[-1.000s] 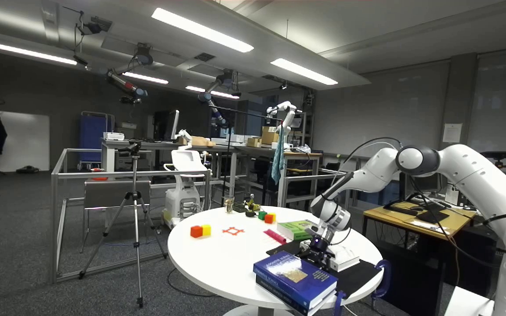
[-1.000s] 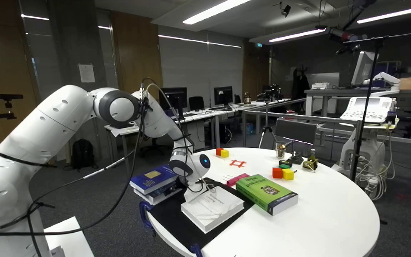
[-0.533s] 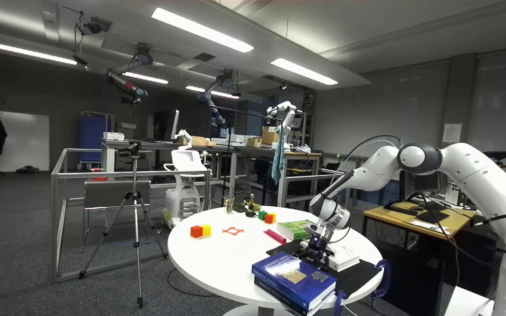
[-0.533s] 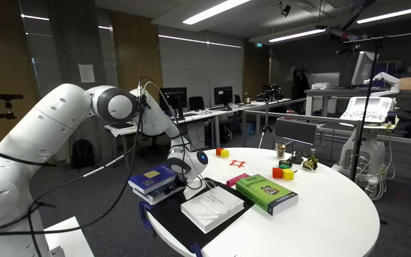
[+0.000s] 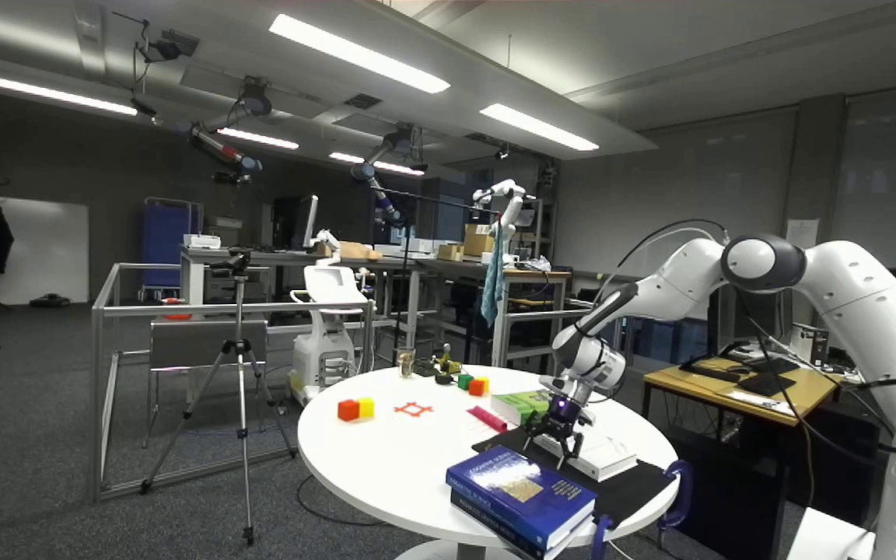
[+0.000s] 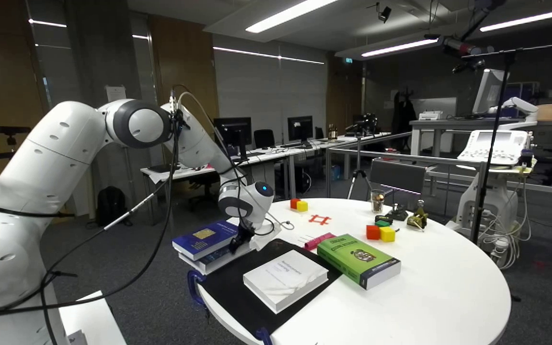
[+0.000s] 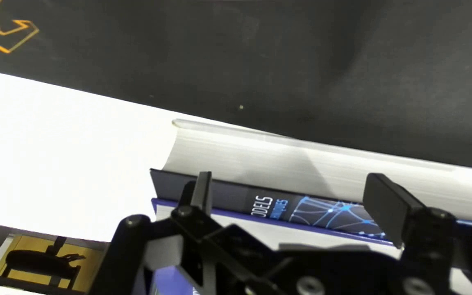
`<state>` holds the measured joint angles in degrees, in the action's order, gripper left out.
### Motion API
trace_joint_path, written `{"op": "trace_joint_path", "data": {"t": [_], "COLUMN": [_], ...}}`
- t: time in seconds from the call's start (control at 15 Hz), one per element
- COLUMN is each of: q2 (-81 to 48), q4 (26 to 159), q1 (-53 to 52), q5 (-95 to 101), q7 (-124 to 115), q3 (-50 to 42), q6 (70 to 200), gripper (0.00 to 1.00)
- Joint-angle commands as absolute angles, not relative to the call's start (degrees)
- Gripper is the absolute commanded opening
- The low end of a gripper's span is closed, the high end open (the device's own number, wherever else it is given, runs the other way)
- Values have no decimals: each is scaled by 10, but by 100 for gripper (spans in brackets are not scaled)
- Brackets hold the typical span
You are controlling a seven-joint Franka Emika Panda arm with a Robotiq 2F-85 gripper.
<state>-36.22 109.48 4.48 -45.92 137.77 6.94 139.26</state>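
Observation:
My gripper [image 7: 291, 188] is open with nothing between its fingers [image 7: 387, 205]. It hangs tilted above the black mat [image 6: 237, 292], beside a stack of two thick books. In the wrist view, the lower book's dark cover [image 7: 236, 196] and page edges [image 7: 252, 159] show between and beyond the fingers. The blue book [image 5: 522, 490] lies on top of the dark one; it also shows in an exterior view [image 6: 206, 235]. A white book [image 6: 285, 278] lies flat on the mat near the gripper. In this exterior view the fingers are partly hidden behind the wrist.
A green book [image 6: 358, 258] and a pink roll [image 6: 319, 241] lie beyond the white book. Red and yellow blocks [image 6: 379, 233], a red grid shape [image 6: 320, 219] and a glass [image 6: 377, 201] stand farther off. Blue clamps [image 5: 677, 494] grip the round table's [image 5: 355, 467] edge.
The gripper has risen from low between the white book and the blue stack. The arm's elbow has moved up and back. The books stay where they were over the last half second.

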Motion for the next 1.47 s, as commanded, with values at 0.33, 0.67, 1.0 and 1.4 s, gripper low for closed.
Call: {"op": "trace_joint_path", "data": {"t": [0.33, 0.67, 1.0, 1.4], "q2": [-228, -203, -200, -221], "q4": [1190, 1188, 1152, 1092], "q1": [50, 75, 119, 171], "q5": [-367, -294, -211, -234], "q7": [1328, 1249, 1193, 1225], "q3": [45, 19, 2, -1], "q6": [1505, 1516, 1425, 1335], "gripper": [100, 100, 100, 100]}}
